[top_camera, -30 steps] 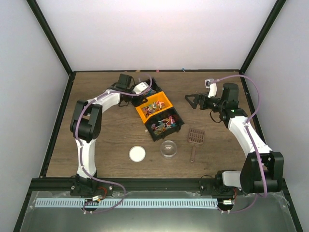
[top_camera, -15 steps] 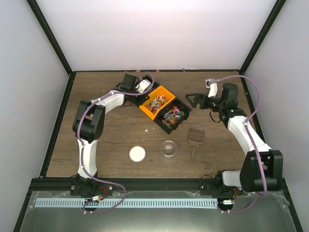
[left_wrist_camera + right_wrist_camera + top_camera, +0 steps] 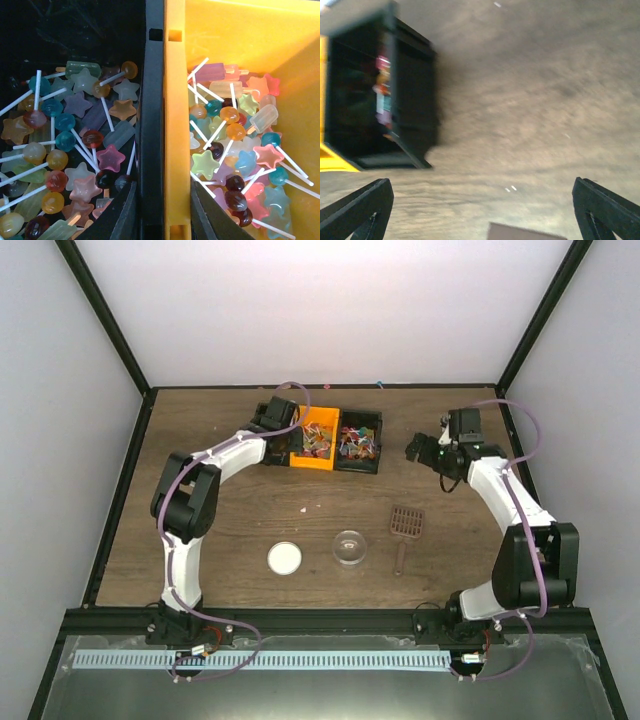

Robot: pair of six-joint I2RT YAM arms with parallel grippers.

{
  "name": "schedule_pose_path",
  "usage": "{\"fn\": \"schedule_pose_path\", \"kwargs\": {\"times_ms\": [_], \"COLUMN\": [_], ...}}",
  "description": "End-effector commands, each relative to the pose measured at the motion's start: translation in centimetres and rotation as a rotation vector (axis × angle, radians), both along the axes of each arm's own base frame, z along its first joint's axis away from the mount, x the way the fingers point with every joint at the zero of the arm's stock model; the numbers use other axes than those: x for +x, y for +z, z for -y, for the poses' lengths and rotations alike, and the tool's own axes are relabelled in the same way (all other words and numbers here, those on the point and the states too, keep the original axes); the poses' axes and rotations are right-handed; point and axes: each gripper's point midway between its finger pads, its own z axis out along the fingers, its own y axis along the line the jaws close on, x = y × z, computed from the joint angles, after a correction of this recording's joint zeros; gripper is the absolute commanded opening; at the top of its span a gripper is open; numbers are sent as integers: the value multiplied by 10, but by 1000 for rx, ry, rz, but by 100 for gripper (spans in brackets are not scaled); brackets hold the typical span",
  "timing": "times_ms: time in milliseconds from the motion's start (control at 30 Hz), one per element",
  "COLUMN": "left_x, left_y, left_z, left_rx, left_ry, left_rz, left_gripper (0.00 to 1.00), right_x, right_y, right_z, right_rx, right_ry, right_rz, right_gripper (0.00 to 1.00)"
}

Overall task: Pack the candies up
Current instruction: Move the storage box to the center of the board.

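Black, orange and black bins stand joined in a row at the back of the table. The orange bin [image 3: 318, 437] [image 3: 240, 45] and the right black bin [image 3: 360, 440] hold many candies [image 3: 358, 443] [image 3: 220, 130] on white sticks, shaped as stars, balls and bars. The left black bin [image 3: 75, 55], also full, lies mostly under my left wrist in the top view. My left gripper [image 3: 296, 443] [image 3: 161, 185] is shut on the paired walls between this bin and the orange one. My right gripper [image 3: 415, 448] [image 3: 482, 182] is open over bare table, right of the right black bin [image 3: 385, 95].
A small clear round jar [image 3: 349, 547] and a white lid [image 3: 284, 558] sit toward the front. A brown slotted scoop [image 3: 404, 527] lies right of the jar. The enclosure walls stand close behind the bins. The right wrist view is blurred.
The row of bins has swung anticlockwise and back, held by my left gripper, and now lies along the rear. My right gripper has drawn slightly right, still open.
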Motion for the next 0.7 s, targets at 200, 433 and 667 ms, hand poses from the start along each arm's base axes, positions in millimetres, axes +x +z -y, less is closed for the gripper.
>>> {"fn": "schedule_pose_path", "kwargs": {"times_ms": [200, 433, 667], "left_x": [-7, -19, -27], "left_y": [21, 29, 71], "left_z": [9, 8, 1], "left_rx": [-117, -130, -143], "left_ry": [118, 106, 102], "left_rz": [-63, -60, 17], "left_gripper": [45, 58, 82], "right_x": [-96, -122, -133], "right_y": [-50, -73, -98], "right_z": [-12, -25, -30], "right_rx": [-149, -169, -193], "right_ry": [-78, -63, -55], "right_rz": [-343, -413, -469], "right_gripper": [100, 100, 100]}}
